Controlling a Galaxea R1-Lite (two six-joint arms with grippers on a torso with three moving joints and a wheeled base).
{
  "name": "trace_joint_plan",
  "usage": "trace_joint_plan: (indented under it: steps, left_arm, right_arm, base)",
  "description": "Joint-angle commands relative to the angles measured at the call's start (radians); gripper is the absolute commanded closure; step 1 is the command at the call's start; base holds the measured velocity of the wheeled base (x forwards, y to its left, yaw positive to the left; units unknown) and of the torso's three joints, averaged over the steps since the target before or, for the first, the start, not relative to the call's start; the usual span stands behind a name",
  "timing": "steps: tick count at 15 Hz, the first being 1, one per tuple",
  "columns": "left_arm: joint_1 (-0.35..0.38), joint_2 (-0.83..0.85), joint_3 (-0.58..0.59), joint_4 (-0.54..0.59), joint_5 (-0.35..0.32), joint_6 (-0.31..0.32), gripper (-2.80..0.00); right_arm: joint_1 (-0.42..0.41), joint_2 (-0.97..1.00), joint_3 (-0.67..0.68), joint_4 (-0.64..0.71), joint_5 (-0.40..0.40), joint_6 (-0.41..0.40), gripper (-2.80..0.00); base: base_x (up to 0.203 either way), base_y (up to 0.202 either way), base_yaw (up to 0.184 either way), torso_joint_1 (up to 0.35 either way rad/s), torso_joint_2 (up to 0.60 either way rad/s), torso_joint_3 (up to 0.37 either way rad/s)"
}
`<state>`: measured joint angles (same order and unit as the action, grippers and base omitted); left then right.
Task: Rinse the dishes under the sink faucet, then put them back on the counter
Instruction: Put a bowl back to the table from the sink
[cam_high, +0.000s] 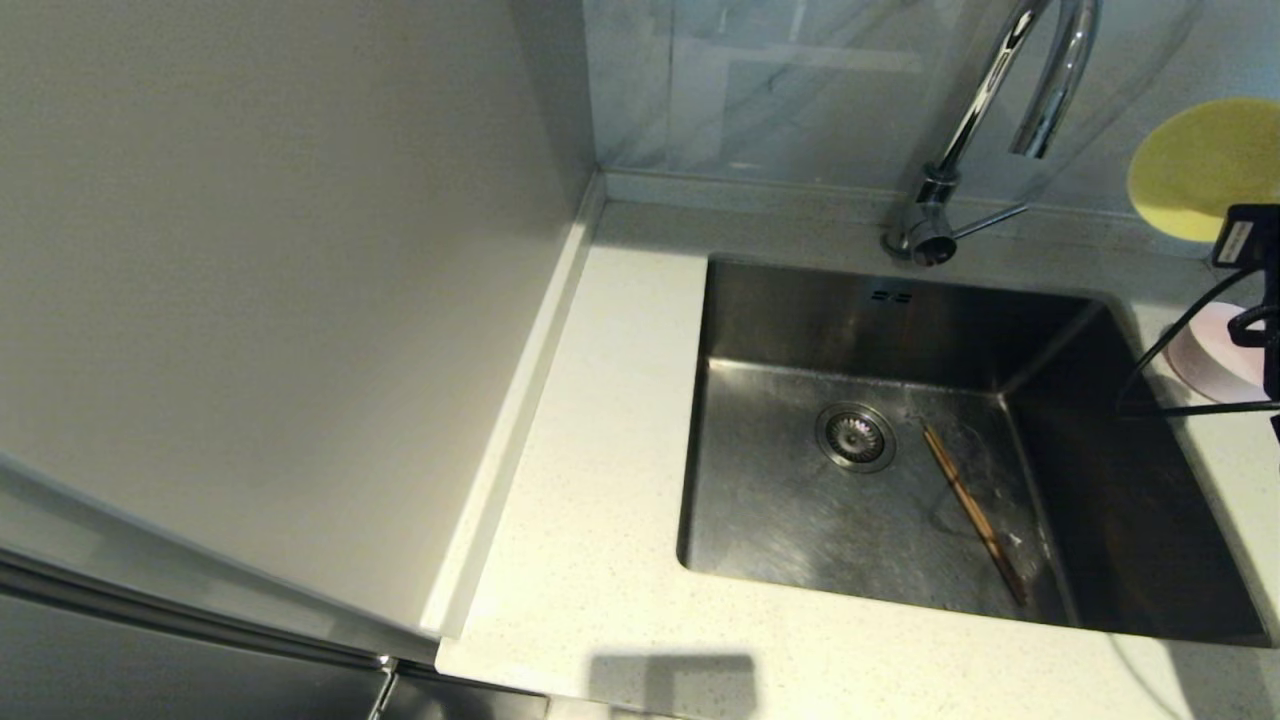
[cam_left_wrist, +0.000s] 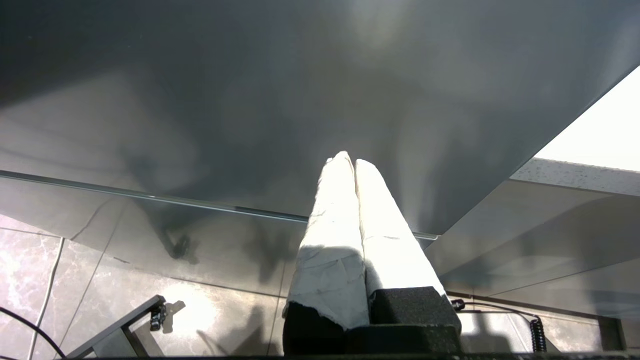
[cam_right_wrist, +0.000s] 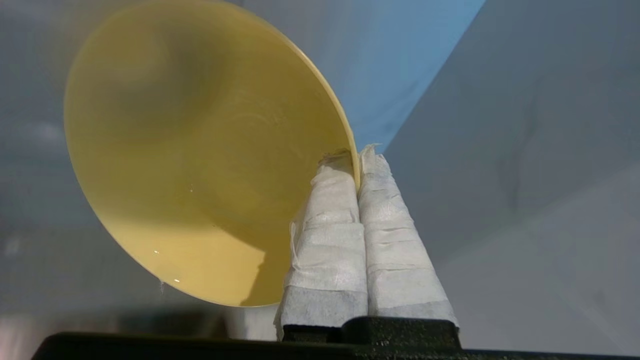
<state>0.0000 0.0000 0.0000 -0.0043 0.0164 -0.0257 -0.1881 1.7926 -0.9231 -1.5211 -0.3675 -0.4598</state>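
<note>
There were two small round bowls, one yellow-green bowl (cam_high: 1195, 165) and one pale pink bowl (cam_high: 1208, 352). One pair of thin brown wooden chopsticks (cam_high: 972, 511) lay in the one square stainless-steel sink (cam_high: 800, 320), which had one round strainer drain (cam_high: 856, 436), two small overflow slots (cam_high: 890, 296), and one chrome gooseneck faucet (cam_high: 975, 120).

The chopsticks (cam_high: 972, 510) lie in the sink (cam_high: 780, 330), right of the drain (cam_high: 856, 436). The faucet (cam_high: 985, 110) stands behind. A yellow-green bowl (cam_high: 1200, 165) is tipped up high at far right, above a pink bowl (cam_high: 1205, 355) on the counter (cam_high: 600, 450).
</note>
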Motion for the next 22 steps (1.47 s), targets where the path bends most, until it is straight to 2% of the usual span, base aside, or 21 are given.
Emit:
trace_joint_plan:
  steps: [1,2,5,8,10,12,14,17,20,22]
  left_arm:
    - [0.0,-0.003,0.0,0.0,0.0,0.0,0.0]
    - [0.0,-0.003,0.0,0.0,0.0,0.0,0.0]
    - [0.0,-0.003,0.0,0.0,0.0,0.0,0.0]
    - [0.0,-0.003,0.0,0.0,0.0,0.0,0.0]
    - [0.0,-0.003,0.0,0.0,0.0,0.0,0.0]
    - [0.0,-0.003,0.0,0.0,0.0,0.0,0.0]
    - [0.0,-0.003,0.0,0.0,0.0,0.0,0.0]
    - [0.0,-0.003,0.0,0.0,0.0,0.0,0.0]
    - [0.0,-0.003,0.0,0.0,0.0,0.0,0.0]
    - [0.0,-0.003,0.0,0.0,0.0,0.0,0.0]
  right_arm:
    - [-0.001,0.005,-0.084,-0.009,-0.003,-0.007,0.0]
    - [-0.001,0.003,-0.085,-0.009,-0.003,-0.007,0.0]
    - [-0.001,-0.007,0.032,-0.008,-0.002,-0.006,0.0]
    - [-0.001,-0.024,0.003,-0.007,-0.003,-0.006,0.0]
    - [-0.001,-0.038,0.078,0.0,-0.003,-0.005,0.0]
    - [-0.009,-0.07,0.064,0.106,-0.004,0.003,0.0]
    - [-0.048,-0.133,0.052,0.349,-0.004,0.031,0.0]
    - [-0.108,-0.239,-0.029,0.86,0.021,0.146,0.0]
    - [-0.216,-0.317,-0.119,1.313,0.189,0.238,0.0]
    - [-0.266,-0.341,-0.175,1.589,0.24,0.291,0.0]
  base:
    - [0.0,0.0,0.0,0.0,0.0,0.0]
    - [0.0,0.0,0.0,0.0,0.0,0.0]
    - [0.0,0.0,0.0,0.0,0.0,0.0]
    - [0.0,0.0,0.0,0.0,0.0,0.0]
    - [0.0,0.0,0.0,0.0,0.0,0.0]
    - [0.0,0.0,0.0,0.0,0.0,0.0]
    - [0.0,0.0,0.0,0.0,0.0,0.0]
    - [0.0,0.0,0.0,0.0,0.0,0.0]
    - [0.0,0.0,0.0,0.0,0.0,0.0]
    - [0.0,0.0,0.0,0.0,0.0,0.0]
